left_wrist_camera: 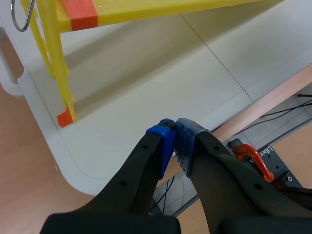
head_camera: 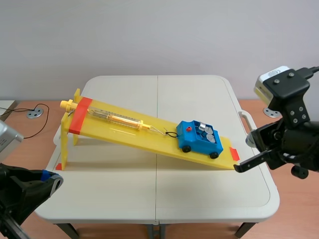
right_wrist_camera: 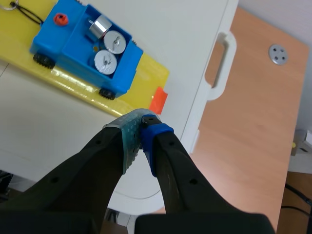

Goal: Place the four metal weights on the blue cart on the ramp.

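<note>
Blue cart point(head_camera: 199, 138) sits low on the yellow ramp point(head_camera: 124, 132), wheels on the slope, and the metal weights point(right_wrist_camera: 105, 61) are lying in its bed; three show from the right wrist view. Right gripper point(right_wrist_camera: 142, 121) hangs just off the ramp's low end, pads pressed together, nothing between them. Left gripper point(left_wrist_camera: 174, 132) is over the near corner of the white table point(head_camera: 199, 199), closed and empty too. A spring scale point(head_camera: 117, 118) lies up the ramp, strung to the cart.
</note>
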Robot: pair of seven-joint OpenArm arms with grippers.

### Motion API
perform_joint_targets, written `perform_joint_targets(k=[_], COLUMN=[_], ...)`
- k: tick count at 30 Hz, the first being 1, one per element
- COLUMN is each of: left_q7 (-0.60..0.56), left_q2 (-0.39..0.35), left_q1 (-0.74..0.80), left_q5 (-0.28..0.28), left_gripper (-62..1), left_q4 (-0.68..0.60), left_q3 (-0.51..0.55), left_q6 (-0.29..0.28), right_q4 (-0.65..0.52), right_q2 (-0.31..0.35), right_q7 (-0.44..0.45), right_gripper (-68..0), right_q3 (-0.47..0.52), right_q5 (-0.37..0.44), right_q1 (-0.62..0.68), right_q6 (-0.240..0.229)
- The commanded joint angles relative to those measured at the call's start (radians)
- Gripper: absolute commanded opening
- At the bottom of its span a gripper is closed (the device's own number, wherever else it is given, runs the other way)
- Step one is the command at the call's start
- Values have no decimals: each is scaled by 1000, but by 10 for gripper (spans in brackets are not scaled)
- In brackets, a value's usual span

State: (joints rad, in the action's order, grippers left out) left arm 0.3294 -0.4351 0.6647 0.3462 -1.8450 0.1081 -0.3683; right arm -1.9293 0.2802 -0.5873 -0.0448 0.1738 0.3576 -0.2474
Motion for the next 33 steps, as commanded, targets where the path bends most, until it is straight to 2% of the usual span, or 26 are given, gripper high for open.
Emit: perform_joint_targets(k=[1,13,21,33], left_q7=[-93,-93,-93,-93], left_q2=[5,5,5,5], left_q1=[-20,-20,-20,-20], left_q5=[80,80,80,80], left_gripper=[-569,-569,-569,-569], left_q4=[-71,-71,-71,-71], left_q3=[12,12,12,12], left_q6=[-21,-21,-21,-21], right_q4=[-39,146,290,384], right_q2=[37,-70,-142,-159], right_q7=[114,126,142,169], right_gripper=[-668,-667,-667,-667], right_q3=[11,-42,-126,-192], right_q5=[44,34,-30,-78], right_q1=[-96,-310,-430,-483], right_q6=[23,23,46,76])
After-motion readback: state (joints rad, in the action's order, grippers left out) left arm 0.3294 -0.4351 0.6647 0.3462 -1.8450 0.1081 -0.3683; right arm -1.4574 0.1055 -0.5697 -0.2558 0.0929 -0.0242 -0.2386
